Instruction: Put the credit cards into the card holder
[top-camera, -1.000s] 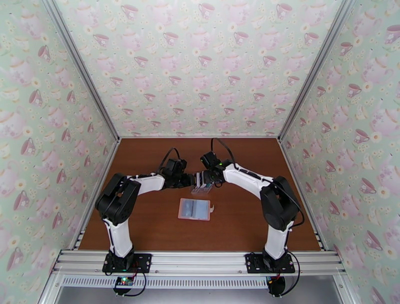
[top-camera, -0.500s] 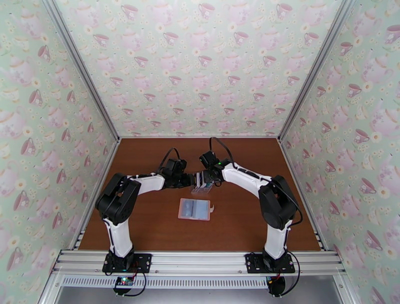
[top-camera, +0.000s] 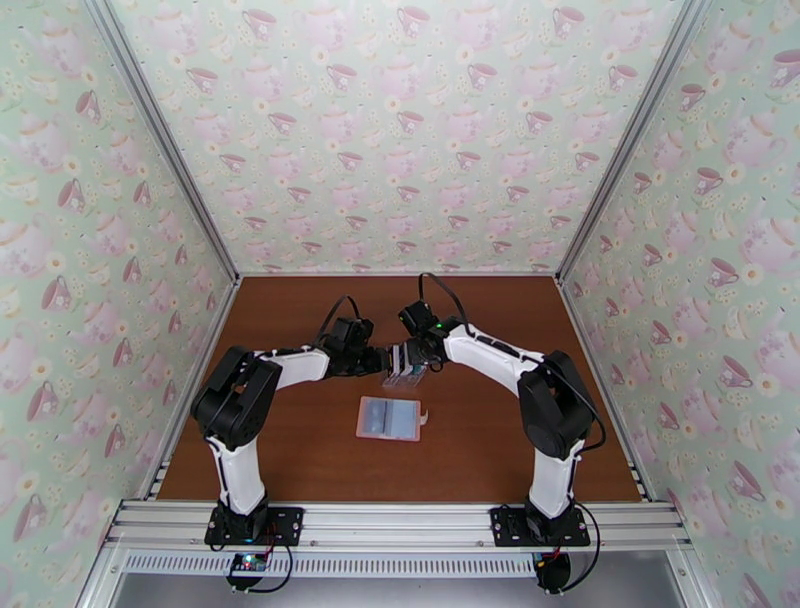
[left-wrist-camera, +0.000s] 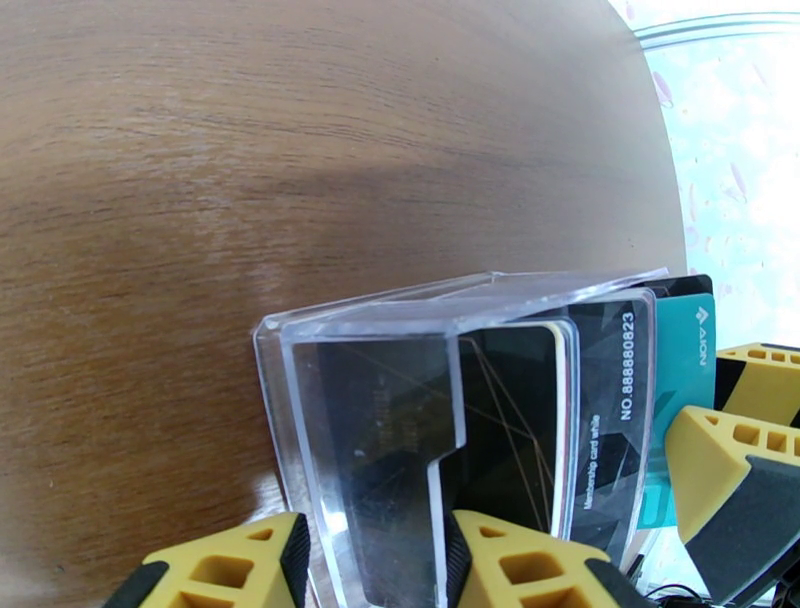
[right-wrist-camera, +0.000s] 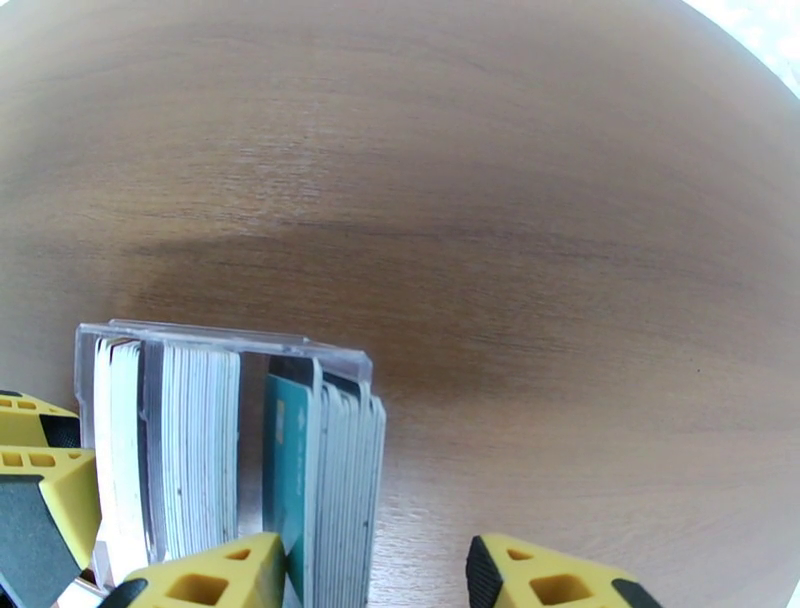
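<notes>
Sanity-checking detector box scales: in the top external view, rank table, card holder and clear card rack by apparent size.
1. table
2. card holder, lying open
3. clear card rack, partly covered, so less sure

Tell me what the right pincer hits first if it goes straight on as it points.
The right pincer would meet the credit cards standing in the clear rack; their near edges sit between its open fingers. Past them comes the table, though depth is unclear.
</notes>
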